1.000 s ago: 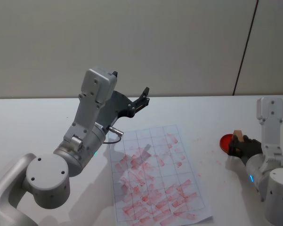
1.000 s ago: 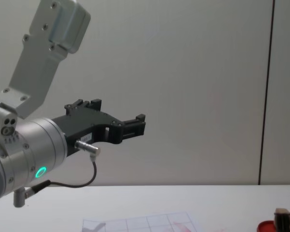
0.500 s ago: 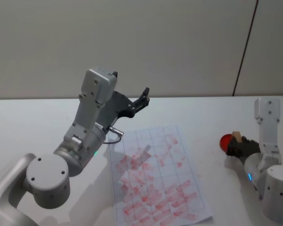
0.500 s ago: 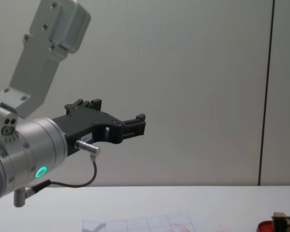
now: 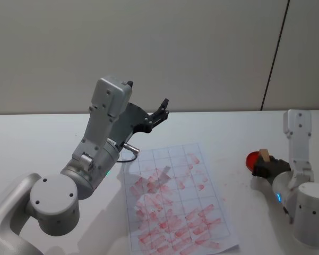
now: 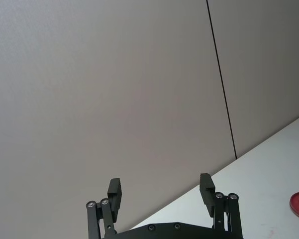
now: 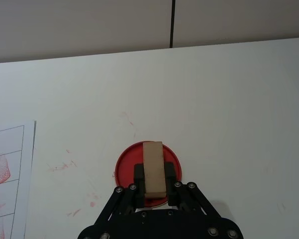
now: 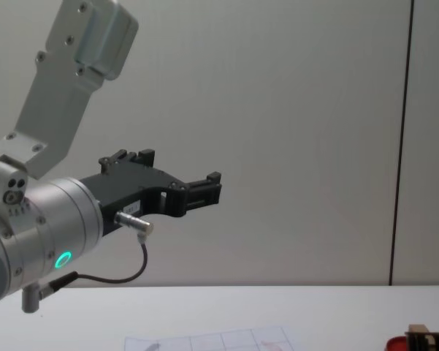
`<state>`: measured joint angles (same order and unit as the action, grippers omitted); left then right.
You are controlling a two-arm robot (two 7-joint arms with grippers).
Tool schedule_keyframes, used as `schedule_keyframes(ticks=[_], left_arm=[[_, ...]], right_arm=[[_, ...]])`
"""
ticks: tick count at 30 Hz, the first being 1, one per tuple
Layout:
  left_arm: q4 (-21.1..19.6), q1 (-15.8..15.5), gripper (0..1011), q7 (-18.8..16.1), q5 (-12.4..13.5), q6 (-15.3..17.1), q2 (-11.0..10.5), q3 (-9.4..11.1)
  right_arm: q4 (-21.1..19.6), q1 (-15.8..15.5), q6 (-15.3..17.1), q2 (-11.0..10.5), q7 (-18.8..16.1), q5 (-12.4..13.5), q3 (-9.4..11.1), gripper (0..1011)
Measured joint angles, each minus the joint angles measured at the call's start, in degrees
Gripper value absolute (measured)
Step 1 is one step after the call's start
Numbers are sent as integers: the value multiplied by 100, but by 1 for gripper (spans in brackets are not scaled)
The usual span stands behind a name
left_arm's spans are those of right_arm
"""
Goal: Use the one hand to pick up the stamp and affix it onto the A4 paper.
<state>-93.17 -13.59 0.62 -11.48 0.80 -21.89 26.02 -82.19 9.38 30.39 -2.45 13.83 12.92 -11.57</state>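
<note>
Slightly lower than a second ago, the right gripper (image 7: 154,173) pinches the smooth tan wooden stamp (image 7: 153,158), a small block, over the flat round red ink pad (image 7: 125,168) near the table's (image 5: 228,127) right edge. Mid-table lies the thin gridded A4 paper (image 5: 172,204), smeared pinkish-red. Above, the left gripper (image 6: 160,185) hangs spread wide.

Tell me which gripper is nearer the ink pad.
Right. The right gripper holds the stamp at the ink pad; the left gripper is raised beyond the A4 paper.
</note>
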Motion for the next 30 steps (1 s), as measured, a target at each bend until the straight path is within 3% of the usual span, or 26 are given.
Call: schedule_keyframes(ticks=[12,30], left_arm=[[0,0,1001,0,0,0,0,0],[0,0,1001,0,0,0,0,0]], right_arm=[[-119,-19,64,35,-86,-15,1,223],[-1118,-110,143,144,-503,-472,-237,223]])
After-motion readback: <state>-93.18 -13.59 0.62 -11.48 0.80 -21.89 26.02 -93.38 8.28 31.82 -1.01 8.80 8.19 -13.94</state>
